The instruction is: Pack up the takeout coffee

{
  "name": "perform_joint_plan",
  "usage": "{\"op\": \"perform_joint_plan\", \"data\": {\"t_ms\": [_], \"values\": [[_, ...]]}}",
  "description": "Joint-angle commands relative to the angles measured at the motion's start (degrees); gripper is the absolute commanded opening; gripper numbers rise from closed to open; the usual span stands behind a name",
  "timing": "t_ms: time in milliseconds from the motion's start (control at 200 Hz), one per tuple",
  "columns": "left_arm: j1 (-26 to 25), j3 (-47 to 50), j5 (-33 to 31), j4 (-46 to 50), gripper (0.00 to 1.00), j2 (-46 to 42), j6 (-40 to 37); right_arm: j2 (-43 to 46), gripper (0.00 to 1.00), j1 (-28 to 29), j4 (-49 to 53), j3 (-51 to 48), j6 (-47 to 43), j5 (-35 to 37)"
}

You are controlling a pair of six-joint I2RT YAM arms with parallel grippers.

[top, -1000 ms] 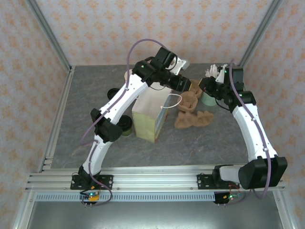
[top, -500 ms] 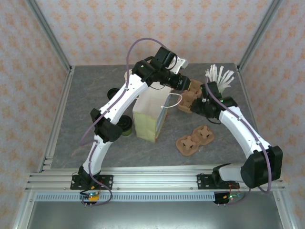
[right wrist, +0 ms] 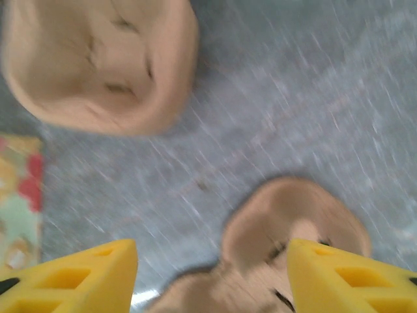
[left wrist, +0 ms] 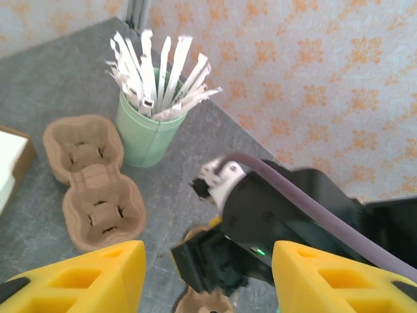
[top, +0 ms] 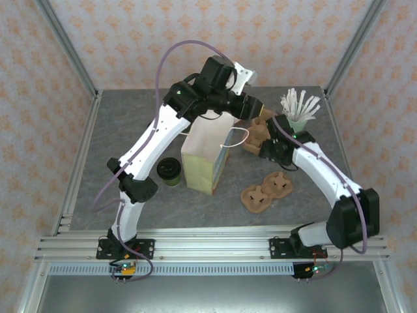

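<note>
The takeout coffee [top: 169, 171], a small cup under a round black lid, is seen standing upright on the grey table [top: 117, 130], just beside the paper bag [top: 203, 156] at the bag's 9 o'clock. It is well apart from both grippers and is touched by neither.

The left gripper [top: 255, 109] is held above the table at the bag's 1 o'clock. In the left wrist view its yellow fingers [left wrist: 75, 274] are spread wide and nothing is held between them [left wrist: 207, 264]; the black wrist of the right arm [left wrist: 273, 222] is seen below them.

The right gripper [top: 267, 149] is placed at the bag's 3 o'clock, low over a brown pulp cup carrier [top: 257, 134]. Its jaws are released [right wrist: 212, 274], with only blurred table and carrier pockets [right wrist: 293, 222] seen beneath the gap.

A second pulp carrier [top: 266, 192] lies flat at the bag's 4 o'clock. A green cup [top: 298, 124] filled with white sticks [left wrist: 159, 72] stands at the bag's 2 o'clock, touching or just beside a carrier [left wrist: 91, 189].
</note>
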State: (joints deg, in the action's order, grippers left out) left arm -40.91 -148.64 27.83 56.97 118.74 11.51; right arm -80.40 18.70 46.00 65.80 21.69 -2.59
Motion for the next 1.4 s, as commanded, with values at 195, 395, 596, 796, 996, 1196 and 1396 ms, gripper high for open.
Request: {"op": "perform_joint_plan", "data": {"t_ms": [195,395,596,796,996,1196,1396], "values": [[0.14,8.57,-6.36,-2.12,0.56,-10.97,-2.10,-11.53,0.58,-0.24,-0.54,12.30,-2.72,3.95],[-1.30,22.32,-6.62,-5.65,0.57,-21.19,-3.16,-0.07,0.62,0.06,7.62,-1.16,0.36,2.86],[-3.08,30.69,-6.48,-8.24,0.57,-26.03,-2.59,7.93,0.67,0.46,12.68,-9.85,5.40,4.84],[-4.73,32.95,-7.25,-8.10,0.57,-27.71,-2.89,6.39,0.76,-1.22,7.23,-14.56,8.83,1.83],[-4.87,35.82,-7.76,-8.73,0.57,-29.48,-3.63,3.47,0.81,-3.12,-1.44,-16.92,13.78,-3.36],[-4.83,38.21,-8.09,-9.62,0.57,-30.36,-4.23,-0.52,0.82,-4.65,-4.82,-19.05,15.70,-3.05],[-4.81,39.23,-7.99,-10.32,0.57,-30.76,-4.48,-0.02,0.78,-5.51,-6.06,-20.28,16.35,-0.13]]}}
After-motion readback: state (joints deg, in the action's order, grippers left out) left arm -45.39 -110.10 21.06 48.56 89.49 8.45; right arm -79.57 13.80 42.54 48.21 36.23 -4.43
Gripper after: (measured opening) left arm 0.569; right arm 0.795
